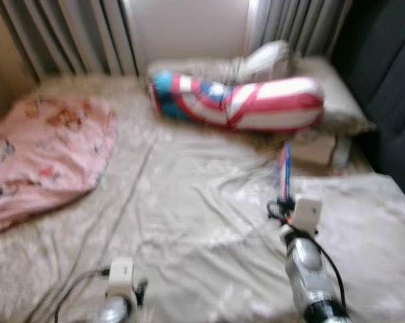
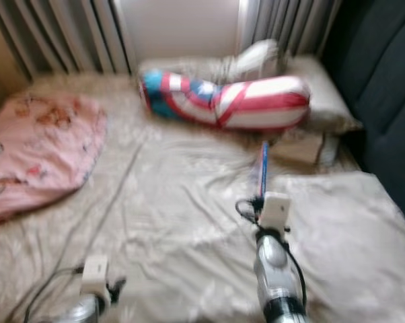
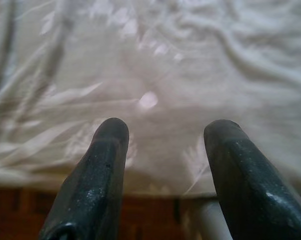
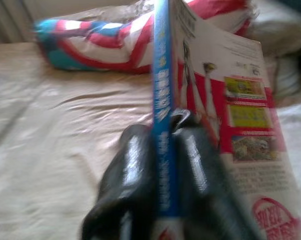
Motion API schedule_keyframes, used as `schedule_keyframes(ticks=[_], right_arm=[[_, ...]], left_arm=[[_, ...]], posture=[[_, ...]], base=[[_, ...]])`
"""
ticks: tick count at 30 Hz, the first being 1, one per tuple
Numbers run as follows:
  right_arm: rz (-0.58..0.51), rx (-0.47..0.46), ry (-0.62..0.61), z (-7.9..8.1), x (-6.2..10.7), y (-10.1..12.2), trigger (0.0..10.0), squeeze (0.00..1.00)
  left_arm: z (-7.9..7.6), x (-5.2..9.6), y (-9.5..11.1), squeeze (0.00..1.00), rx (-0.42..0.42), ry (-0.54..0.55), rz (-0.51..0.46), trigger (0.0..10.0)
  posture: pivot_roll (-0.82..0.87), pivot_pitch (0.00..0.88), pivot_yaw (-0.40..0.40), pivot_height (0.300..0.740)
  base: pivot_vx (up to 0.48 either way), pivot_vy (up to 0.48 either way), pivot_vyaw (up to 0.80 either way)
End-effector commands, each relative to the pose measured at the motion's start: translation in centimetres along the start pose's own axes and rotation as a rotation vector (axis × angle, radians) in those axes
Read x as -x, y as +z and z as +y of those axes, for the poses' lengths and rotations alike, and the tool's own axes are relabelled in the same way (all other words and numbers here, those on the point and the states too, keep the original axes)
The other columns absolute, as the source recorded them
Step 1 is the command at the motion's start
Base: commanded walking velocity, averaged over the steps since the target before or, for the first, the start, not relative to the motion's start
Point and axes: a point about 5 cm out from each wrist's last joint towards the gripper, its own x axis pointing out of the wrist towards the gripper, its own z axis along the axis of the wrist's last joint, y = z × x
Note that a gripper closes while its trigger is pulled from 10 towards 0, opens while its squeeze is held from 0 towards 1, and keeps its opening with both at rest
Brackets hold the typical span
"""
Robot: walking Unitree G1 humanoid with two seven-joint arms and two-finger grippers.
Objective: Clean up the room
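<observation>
— While it leans over the bed, the right gripper has its fingers pinched on a thin book, upright above the sheet.
— And the left gripper?
— Fingers spread, holding nothing, near the bed's edge. The striped bolster lies beyond.

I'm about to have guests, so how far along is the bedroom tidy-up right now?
Early stage. In hand: the right pincer is shut on a thin book, held above the bed. Left: the pink blanket lies bunched, the striped pillow askew. The left pincer is open.
</observation>
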Motion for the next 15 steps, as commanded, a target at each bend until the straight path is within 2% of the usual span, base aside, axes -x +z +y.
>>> schedule_keyframes(ticks=[1, 15], right_arm=[[0.016, 0.007, -0.019, -1.08, 0.39, -0.52, 10.0, 0.00], [0.020, 0.007, -0.015, -1.04, 0.40, -0.57, 10.0, 0.00]], left_arm=[[-1.16, -0.15, 0.33, 0.00, 0.003, -0.032, -0.007, 10.0], [-1.19, -0.15, 0.30, 0.00, -0.002, -0.033, -0.004, 10.0]], posture=[[-0.09, 0.055, -0.002, 0.740], [-0.10, 0.052, 0.002, 0.740]], base=[[0.000, 0.000, 0.00], [0.000, 0.000, 0.00]])
